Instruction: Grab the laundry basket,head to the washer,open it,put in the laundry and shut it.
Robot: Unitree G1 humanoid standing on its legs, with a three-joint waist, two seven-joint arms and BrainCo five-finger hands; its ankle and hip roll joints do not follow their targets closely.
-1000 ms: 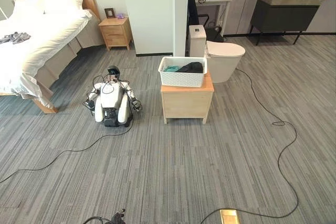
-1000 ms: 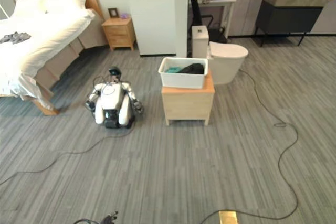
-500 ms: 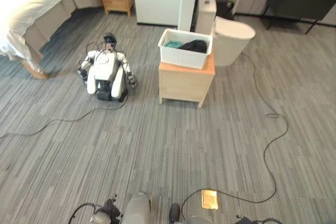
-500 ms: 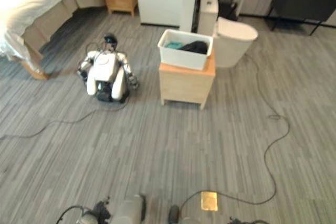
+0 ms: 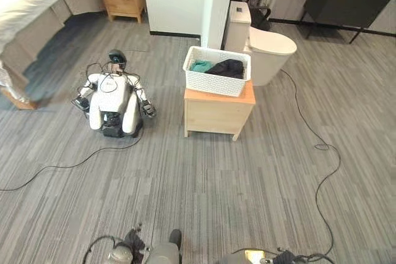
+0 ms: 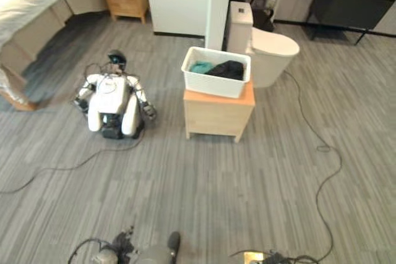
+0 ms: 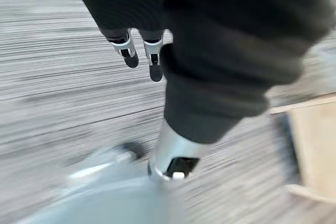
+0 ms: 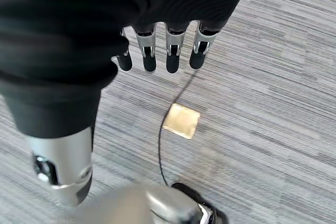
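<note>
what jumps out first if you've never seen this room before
Likely the white laundry basket with dark and teal clothes, sitting on a small wooden cabinet mid-floor. To its left a white humanoid robot sits slumped on the grey carpet, and just behind the basket stands a white toilet.

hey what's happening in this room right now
The robot stands a way back from the white laundry basket, which sits on a small wooden cabinet with dark and teal clothes inside. Its left hand and right hand hang over the carpet with relaxed fingers, holding nothing. Another small robot sits on the floor nearby.
</note>
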